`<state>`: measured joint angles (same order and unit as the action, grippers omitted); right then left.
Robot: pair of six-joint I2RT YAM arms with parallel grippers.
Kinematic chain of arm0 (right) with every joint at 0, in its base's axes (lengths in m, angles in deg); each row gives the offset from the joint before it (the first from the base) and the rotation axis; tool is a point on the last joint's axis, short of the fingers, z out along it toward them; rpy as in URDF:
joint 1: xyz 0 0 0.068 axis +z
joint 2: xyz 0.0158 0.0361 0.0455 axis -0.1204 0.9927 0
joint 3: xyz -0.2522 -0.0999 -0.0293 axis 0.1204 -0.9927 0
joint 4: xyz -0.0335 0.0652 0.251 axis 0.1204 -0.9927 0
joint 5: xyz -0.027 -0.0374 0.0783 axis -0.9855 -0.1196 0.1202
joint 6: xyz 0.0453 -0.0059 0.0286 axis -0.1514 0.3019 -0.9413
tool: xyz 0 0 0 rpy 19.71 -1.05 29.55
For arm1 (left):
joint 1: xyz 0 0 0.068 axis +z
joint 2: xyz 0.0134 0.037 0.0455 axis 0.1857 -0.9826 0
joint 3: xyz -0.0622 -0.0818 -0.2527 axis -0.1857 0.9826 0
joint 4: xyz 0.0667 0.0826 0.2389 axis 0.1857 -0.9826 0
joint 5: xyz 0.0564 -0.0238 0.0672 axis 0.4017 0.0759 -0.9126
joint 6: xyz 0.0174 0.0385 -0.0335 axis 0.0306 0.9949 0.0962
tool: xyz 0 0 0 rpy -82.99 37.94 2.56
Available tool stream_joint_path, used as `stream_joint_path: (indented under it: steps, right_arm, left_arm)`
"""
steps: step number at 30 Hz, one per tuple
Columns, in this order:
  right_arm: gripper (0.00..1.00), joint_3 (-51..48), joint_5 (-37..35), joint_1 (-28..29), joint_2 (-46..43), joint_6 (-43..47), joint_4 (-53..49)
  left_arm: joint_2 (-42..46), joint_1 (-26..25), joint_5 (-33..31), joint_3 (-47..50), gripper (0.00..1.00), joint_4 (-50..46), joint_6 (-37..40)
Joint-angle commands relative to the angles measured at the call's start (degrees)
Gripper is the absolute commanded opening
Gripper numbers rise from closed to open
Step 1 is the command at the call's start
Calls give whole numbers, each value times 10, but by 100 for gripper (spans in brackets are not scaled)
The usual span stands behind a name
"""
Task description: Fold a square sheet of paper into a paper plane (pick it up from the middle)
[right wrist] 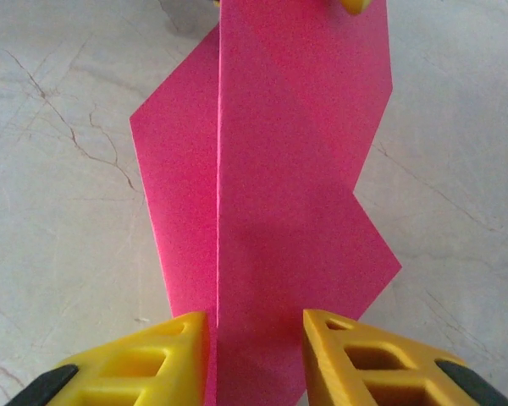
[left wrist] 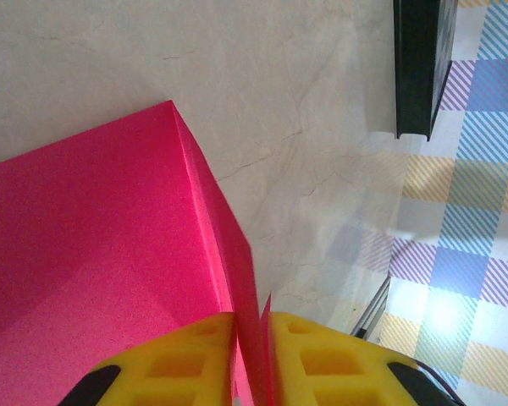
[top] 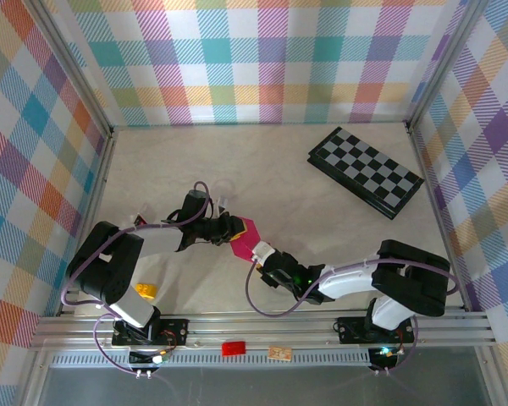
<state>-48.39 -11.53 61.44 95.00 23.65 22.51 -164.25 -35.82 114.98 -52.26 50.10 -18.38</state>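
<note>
Magenta-pink sheet of paper [top: 245, 237], partly folded, lies at mid-table between the two grippers, nearer the front edge than the back. It has angled flaps and one long centre crease, seen clearly in the right wrist view [right wrist: 296, 169].

Pale marbled table [top: 237, 161]: surface bare around the paper.

Black-and-grey checkerboard [top: 366, 171]: flat at the far right, well apart from the paper, set at an angle to the table edges.

Left gripper [top: 230, 230]: at the paper's left edge. In the left wrist view the yellow fingers [left wrist: 322, 355] stand narrow, pinched on a raised fold of the sheet [left wrist: 93, 254].

Right gripper [top: 261, 251]: at the paper's near end. Its yellow fingers [right wrist: 356, 355] stand partly apart, straddling the crease, with a gap between the pads and paper lying in that gap.

Yellow block [top: 146, 290]: beside the left arm's base.

Red tag [top: 233, 348]: on the front rail, between the two bases.
</note>
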Motion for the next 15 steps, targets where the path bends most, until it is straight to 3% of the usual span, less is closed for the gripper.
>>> stream_joint_path:
  steps: [1, 15]
  right_arm:
    - [36, 7, -13, 2, 7, 6, 19]
    - [24, 0, -13, 2, 5, -6, 31]
  left_arm:
    - [0, -4, 19, -15, 18, 7, 7]
    - [-3, -4, 19, -10, 17, 7, 9]
